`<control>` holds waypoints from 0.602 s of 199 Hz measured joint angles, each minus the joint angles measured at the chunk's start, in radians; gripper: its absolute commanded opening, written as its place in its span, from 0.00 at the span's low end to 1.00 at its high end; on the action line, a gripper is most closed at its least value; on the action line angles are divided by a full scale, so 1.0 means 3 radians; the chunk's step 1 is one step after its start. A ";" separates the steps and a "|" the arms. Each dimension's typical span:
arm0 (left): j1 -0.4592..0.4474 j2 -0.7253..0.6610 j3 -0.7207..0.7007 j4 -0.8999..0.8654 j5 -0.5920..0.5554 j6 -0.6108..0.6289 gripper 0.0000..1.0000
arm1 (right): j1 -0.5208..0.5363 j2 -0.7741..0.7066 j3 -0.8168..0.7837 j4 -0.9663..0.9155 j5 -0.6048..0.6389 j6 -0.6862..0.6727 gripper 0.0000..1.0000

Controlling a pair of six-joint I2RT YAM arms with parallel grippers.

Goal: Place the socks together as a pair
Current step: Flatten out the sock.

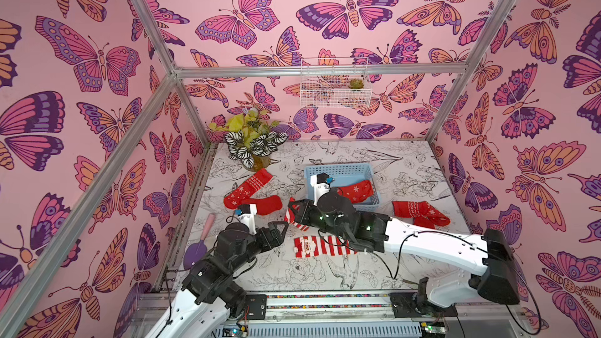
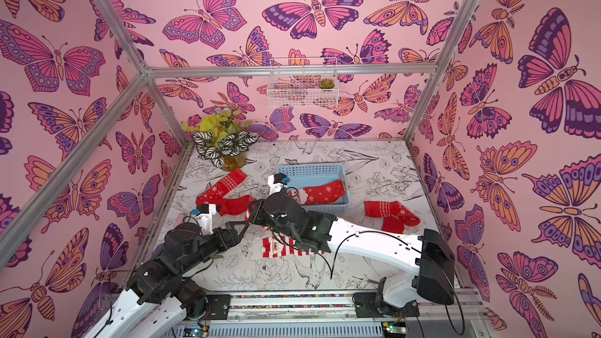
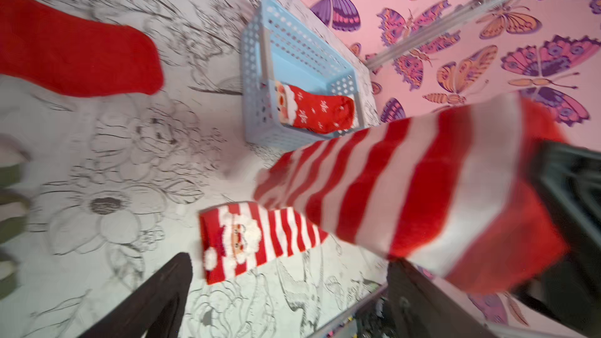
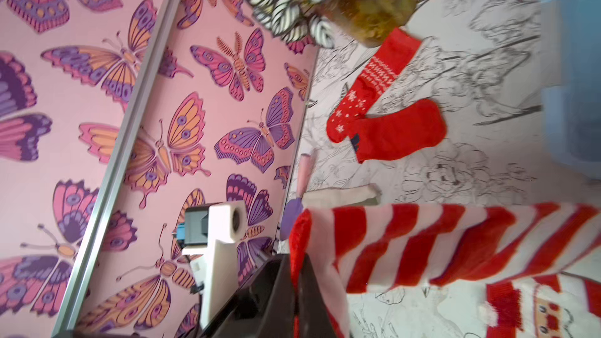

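The right gripper (image 1: 292,213) is clamped on the red toe of a striped sock (image 1: 298,224), which hangs from its jaws above the table (image 1: 309,274) and is blurred in both wrist views. The left gripper (image 1: 282,230) has its fingers spread wide with nothing between them, its tips just short of the right gripper. On the table just behind both grippers, towards the arms' bases, the second striped sock (image 1: 320,246) lies flat with its Santa face up. Beyond the right gripper stands a blue basket (image 1: 341,170) holding a Santa sock (image 1: 356,190). Beyond the left gripper lie a snowflake sock (image 1: 247,188) and a plain red sock (image 1: 271,204), touching. Well off to the right gripper's outer side, two more red socks (image 1: 418,211) lie overlapping.

The table is white, printed all over with black line drawings of flowers and birds. Pink butterfly wallpaper (image 1: 97,60) covers the three walls, framed by an aluminium frame (image 1: 318,69). A white wire basket (image 1: 335,97) with a small succulent (image 1: 356,83) hangs on the back wall, high beyond the grippers. A potted plant (image 1: 252,144) fills the far corner past the left gripper, and a purple trowel (image 1: 195,251) lies behind that gripper on its outer side
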 measured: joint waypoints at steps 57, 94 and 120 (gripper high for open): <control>0.0000 -0.0378 -0.0005 -0.0496 -0.0595 0.0001 0.93 | 0.0047 -0.0504 -0.0455 -0.0427 0.0075 -0.0258 0.00; 0.0000 -0.0312 -0.0202 -0.0448 -0.0529 -0.0042 0.91 | -0.0131 -0.1347 -0.1479 -0.0727 0.0304 -0.0056 0.00; 0.0000 -0.0145 -0.0478 -0.0291 -0.0285 -0.0102 0.91 | -0.0651 -0.1684 -0.2319 -0.0815 0.0196 0.0070 0.00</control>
